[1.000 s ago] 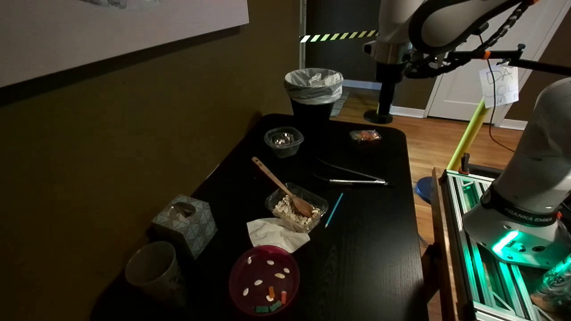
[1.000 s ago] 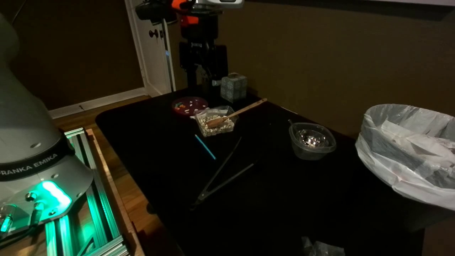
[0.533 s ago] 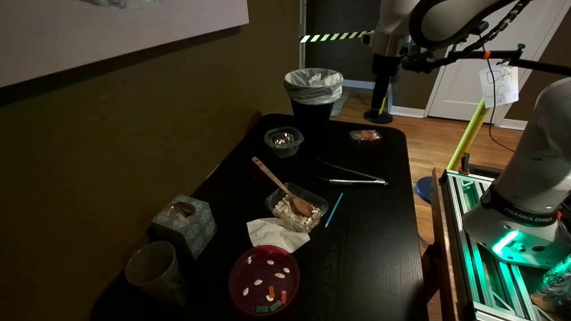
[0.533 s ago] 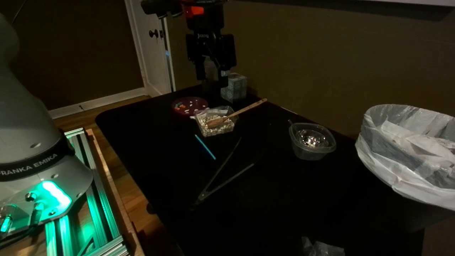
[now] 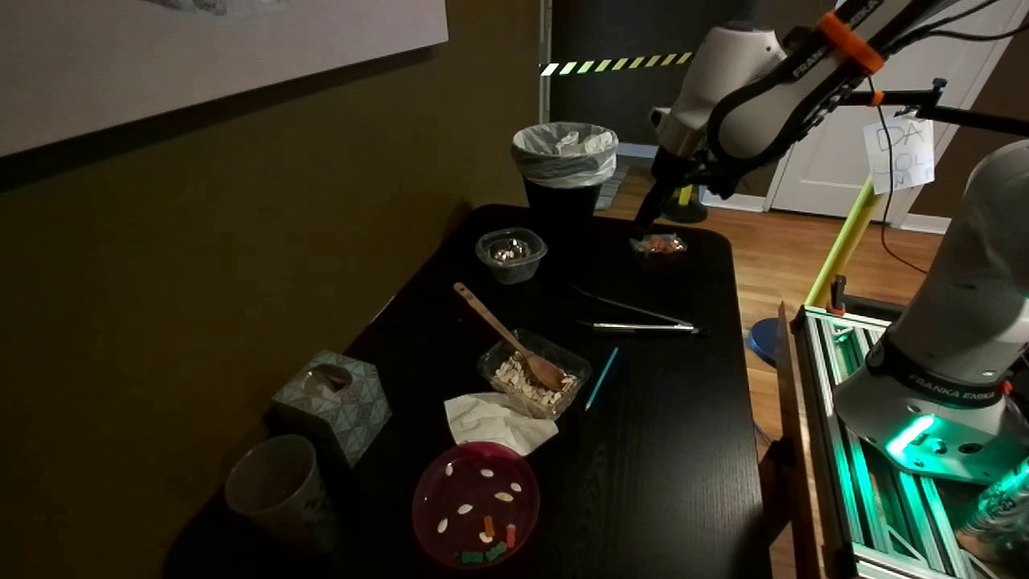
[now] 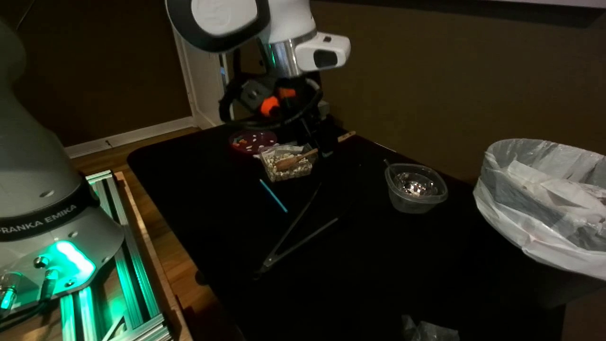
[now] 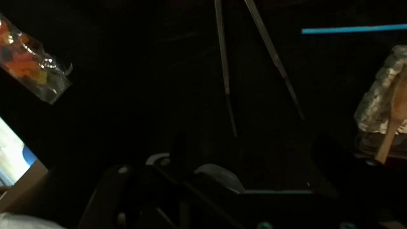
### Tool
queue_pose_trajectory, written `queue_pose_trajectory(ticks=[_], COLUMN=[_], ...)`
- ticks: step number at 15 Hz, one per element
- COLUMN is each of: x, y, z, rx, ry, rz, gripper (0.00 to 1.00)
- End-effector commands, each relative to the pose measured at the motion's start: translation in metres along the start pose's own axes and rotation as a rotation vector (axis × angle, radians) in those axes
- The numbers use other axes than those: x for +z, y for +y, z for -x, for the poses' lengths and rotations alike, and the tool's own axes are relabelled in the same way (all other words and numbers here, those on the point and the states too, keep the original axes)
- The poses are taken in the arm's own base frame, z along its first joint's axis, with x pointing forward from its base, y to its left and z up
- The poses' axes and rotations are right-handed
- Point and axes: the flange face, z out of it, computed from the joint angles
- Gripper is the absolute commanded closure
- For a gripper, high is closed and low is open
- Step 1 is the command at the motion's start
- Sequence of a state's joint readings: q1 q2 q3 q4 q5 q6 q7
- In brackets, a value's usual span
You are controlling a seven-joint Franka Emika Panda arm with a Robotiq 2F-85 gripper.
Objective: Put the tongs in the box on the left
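The tongs are dark, slim and spread in a V on the black table; they show in both exterior views. In the wrist view their two thin arms run down from the top edge. The pale, grey-white patterned box with a hole in its top stands by the wall in an exterior view; in an exterior view the arm hides most or all of it. My gripper is open and empty, its dark fingers wide apart below the tongs' free ends. It is tilted above the table in both exterior views.
A clear tray holds pale pieces and a wooden spoon. Around it are a blue pencil, a napkin and a red plate. A clear bowl, candy bag, cup and lined bin also stand nearby.
The arm has swung and the wrist has tilted; the gripper is now slanted and lower in an exterior view. The tongs and other things on the table have not moved.
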State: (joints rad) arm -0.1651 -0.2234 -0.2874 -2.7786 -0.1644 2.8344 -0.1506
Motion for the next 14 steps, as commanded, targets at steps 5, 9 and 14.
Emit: queue_pose_trajectory(ticks=[5, 9, 14], x=[0.101, 0.111, 0.136], y=[0.0, 0.0, -0.014], z=[0.045, 0.043, 0.055], rx=[0.073, 0.069, -0.087], ry=[-0.193, -0.203, -0.236], rz=[0.0, 0.006, -0.037], gripper=[0.0, 0.0, 0.0])
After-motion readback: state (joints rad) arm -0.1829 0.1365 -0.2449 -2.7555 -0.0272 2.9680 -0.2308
